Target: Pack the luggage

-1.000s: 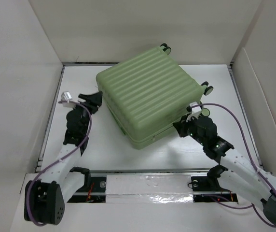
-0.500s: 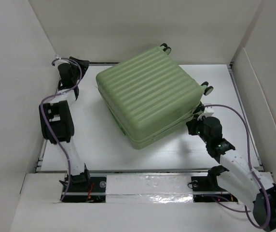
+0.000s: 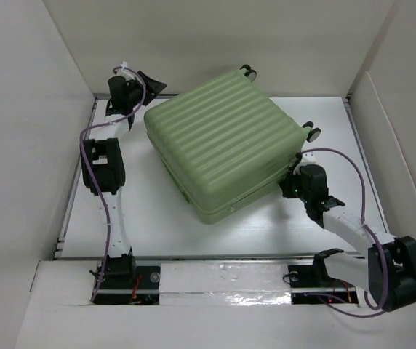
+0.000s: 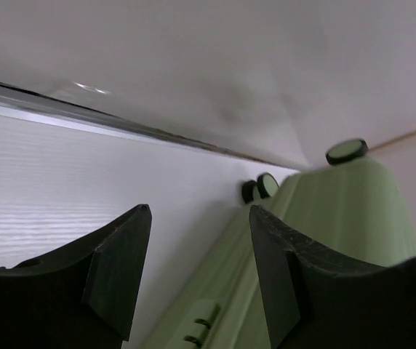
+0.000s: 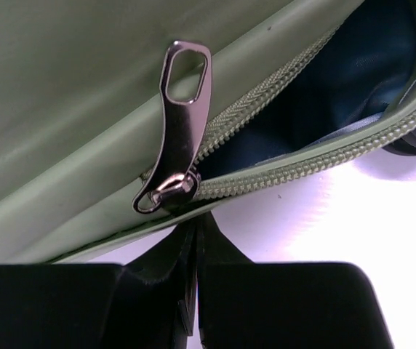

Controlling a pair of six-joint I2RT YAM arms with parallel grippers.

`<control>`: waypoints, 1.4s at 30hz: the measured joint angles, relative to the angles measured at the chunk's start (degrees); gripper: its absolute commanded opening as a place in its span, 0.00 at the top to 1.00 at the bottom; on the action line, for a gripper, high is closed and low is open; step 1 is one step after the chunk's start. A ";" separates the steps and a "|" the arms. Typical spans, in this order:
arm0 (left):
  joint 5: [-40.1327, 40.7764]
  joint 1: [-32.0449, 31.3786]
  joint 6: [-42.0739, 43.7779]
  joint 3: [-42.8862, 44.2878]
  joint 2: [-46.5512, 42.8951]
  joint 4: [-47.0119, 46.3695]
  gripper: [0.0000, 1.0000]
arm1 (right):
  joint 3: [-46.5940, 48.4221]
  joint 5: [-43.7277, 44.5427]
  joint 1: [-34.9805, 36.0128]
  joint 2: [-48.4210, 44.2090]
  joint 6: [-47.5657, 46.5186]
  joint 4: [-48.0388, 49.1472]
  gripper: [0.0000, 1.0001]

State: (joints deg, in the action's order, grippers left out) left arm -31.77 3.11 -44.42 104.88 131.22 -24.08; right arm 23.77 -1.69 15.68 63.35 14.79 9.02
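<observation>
The suitcase (image 3: 222,145) lies at ten o'clock from the nearer right end effector (image 3: 289,187), which is closed just beneath its zipper pull (image 5: 180,123).

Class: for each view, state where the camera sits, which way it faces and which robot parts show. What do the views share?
Top external: above and behind the bases, looking down on the table, the green suitcase, left arm and right arm.
Left wrist: low by the suitcase's far left corner, facing its wheels and the back wall; open left gripper shows.
Right wrist: close against the zipper pull and blue lining; shut right gripper shows.
All share the suitcase.
</observation>
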 measured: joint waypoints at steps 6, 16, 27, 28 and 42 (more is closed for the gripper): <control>1.81 -4.26 -0.17 -14.97 -4.33 -10.49 0.47 | 2.73 -1.11 -0.66 3.82 -0.92 0.85 0.95; 13.51 -0.13 -10.67 -45.42 -14.08 -34.38 0.50 | 12.11 -4.96 -2.60 15.30 -3.89 1.92 0.94; 18.38 -0.15 -13.27 -59.12 -25.73 -39.10 0.48 | 21.42 -7.58 -3.61 22.88 -5.55 -1.25 0.68; 18.10 -0.17 -13.22 -58.45 -25.73 -37.55 0.48 | 21.40 -7.58 -3.65 22.75 -5.46 -1.40 0.60; 18.47 0.70 -12.17 -48.26 -34.91 -19.87 0.50 | 7.37 -14.25 -3.37 1.44 -3.63 2.38 0.93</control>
State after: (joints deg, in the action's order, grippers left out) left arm -13.30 3.81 -56.60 56.62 96.31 -43.94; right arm 31.14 -15.94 12.32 64.79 11.16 11.40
